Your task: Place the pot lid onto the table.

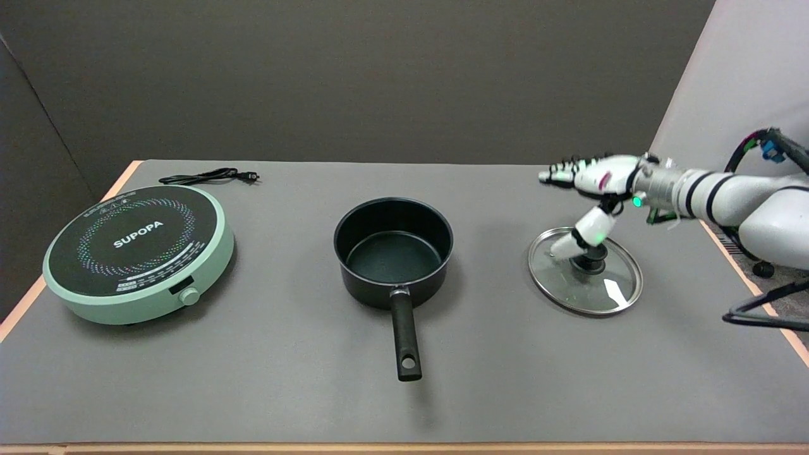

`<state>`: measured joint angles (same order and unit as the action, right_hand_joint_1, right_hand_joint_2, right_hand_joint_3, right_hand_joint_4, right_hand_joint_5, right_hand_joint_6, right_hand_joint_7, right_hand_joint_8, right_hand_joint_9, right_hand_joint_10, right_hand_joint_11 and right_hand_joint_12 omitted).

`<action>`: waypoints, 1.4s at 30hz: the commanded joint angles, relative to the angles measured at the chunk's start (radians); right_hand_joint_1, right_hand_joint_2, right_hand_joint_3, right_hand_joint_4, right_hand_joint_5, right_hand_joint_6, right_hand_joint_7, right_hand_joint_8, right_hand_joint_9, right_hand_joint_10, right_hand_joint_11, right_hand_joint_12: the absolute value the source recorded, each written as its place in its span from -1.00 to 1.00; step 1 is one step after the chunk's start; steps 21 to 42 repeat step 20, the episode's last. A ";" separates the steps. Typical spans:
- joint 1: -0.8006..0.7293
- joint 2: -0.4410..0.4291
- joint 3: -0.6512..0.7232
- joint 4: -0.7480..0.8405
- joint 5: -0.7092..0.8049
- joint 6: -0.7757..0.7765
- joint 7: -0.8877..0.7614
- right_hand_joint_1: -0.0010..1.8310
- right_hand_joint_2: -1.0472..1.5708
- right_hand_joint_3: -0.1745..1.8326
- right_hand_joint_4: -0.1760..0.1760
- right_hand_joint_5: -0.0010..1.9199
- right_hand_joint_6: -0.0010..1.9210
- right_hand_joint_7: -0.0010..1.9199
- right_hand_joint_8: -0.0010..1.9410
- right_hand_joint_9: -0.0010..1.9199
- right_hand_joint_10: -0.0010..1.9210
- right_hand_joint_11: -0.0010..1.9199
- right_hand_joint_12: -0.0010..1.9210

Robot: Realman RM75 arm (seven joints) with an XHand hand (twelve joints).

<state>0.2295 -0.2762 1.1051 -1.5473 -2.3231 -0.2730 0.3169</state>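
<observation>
Head view: lid [600,287] flat on table [253,379], right of pot [393,251].
Right hand [588,189]: fingers spread, thumb by knob [591,258]; grip unclear.

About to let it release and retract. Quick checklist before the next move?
1. Pot lid off the pot: ok, pot is open and empty.
2. Lid flat on the table: looks ok, rim appears down all round.
3. Lid apart from the pot: ok, clear gap.
4. Right hand free of the lid knob: cannot tell, thumb is at the knob, other fingers spread above.
5. Retract path up and right: ok, nothing there.
</observation>
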 commanded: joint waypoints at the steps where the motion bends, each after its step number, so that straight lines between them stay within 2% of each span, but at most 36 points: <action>1: 0.018 -0.031 0.214 -0.045 -0.150 0.184 0.003 -0.58 0.02 -0.25 0.33 -1.00 -1.00 -1.00 -1.00 -1.00 -0.89 -0.86 -0.52; 5: 0.011 -0.057 0.221 -0.046 -0.150 0.261 0.005 -0.60 0.03 -0.26 0.23 -1.00 -1.00 -1.00 -1.00 -1.00 -0.93 -0.87 -0.52; 9: 0.008 -0.129 0.242 -0.027 -0.139 0.336 0.009 -0.61 0.06 -0.28 0.08 -1.00 -1.00 -1.00 -1.00 -1.00 -1.00 -0.89 -0.54; 11: -0.001 -0.171 0.271 -0.014 -0.079 0.370 0.010 -0.62 0.07 -0.28 0.04 -1.00 -1.00 -1.00 -1.00 -1.00 -1.00 -0.90 -0.55; 13: -0.025 -0.231 0.328 0.000 0.070 0.411 0.010 -0.62 0.08 -0.28 -0.01 -1.00 -1.00 -1.00 -1.00 -1.00 -1.00 -0.91 -0.55; 16: -0.053 -0.243 0.361 0.002 0.256 0.421 0.010 -0.63 0.09 -0.27 0.00 -1.00 -1.00 -1.00 -1.00 -1.00 -1.00 -0.91 -0.56; 20: -0.059 -0.243 0.361 0.003 0.372 0.423 -0.001 -0.65 0.10 -0.24 0.10 -1.00 -1.00 -1.00 -1.00 -1.00 -1.00 -0.92 -0.56; 42: -0.059 -0.243 0.361 0.003 0.372 0.423 -0.001 -0.65 0.10 -0.24 0.10 -1.00 -1.00 -1.00 -1.00 -1.00 -1.00 -0.92 -0.56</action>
